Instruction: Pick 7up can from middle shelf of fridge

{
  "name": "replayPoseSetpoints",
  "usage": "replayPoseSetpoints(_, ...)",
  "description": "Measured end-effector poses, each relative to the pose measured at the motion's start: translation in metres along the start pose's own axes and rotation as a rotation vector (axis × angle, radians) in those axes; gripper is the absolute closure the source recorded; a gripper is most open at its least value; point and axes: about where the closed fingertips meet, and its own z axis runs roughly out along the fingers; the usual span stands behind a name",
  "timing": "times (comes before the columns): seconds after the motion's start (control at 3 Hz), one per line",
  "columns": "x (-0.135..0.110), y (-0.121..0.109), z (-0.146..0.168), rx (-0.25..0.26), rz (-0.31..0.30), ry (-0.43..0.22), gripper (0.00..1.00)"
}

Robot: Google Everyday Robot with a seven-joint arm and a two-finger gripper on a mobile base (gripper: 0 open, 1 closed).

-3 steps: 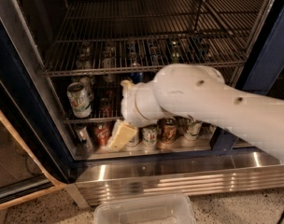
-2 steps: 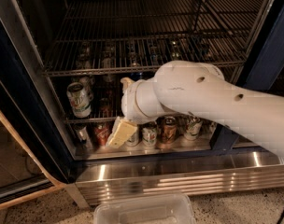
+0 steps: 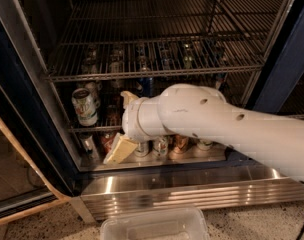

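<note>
The 7up can (image 3: 84, 106), pale with green lettering and a silver top, stands upright at the left end of the middle shelf (image 3: 78, 129), a wire rack in the fridge (image 3: 22, 84). My gripper (image 3: 123, 124) is inside the fridge at that shelf's height, just right of the can and not touching it. Its two cream fingers are spread apart, one pointing up (image 3: 127, 98) and one down (image 3: 120, 149), with nothing between them. My white arm (image 3: 217, 126) comes in from the right and hides the middle of the shelf.
A blue Pepsi can (image 3: 146, 86) stands behind the gripper. Several cans (image 3: 161, 146) and a red can (image 3: 108, 141) sit on the bottom level. An upper wire rack (image 3: 157, 73) overhangs. The ribbed steel base (image 3: 182, 189) and a clear plastic bin (image 3: 154, 226) lie below. The open door's edge (image 3: 22, 154) is at the left.
My arm and gripper have shifted slightly left and down, a little nearer the 7up can. The can and the other things have not moved.
</note>
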Motion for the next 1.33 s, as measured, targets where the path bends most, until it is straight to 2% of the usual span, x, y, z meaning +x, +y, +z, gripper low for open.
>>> replayPoseSetpoints(0.33,-0.002,0.010,0.032,0.046,0.045,-0.126,0.00)
replayPoseSetpoints(0.67,-0.009,0.012,0.057,0.116,0.100,-0.255,0.00)
replayPoseSetpoints(1.0,-0.017,-0.002,0.060,0.175,0.126,-0.296,0.00)
replayPoseSetpoints(1.33,-0.017,-0.002,0.060,0.175,0.125,-0.296,0.00)
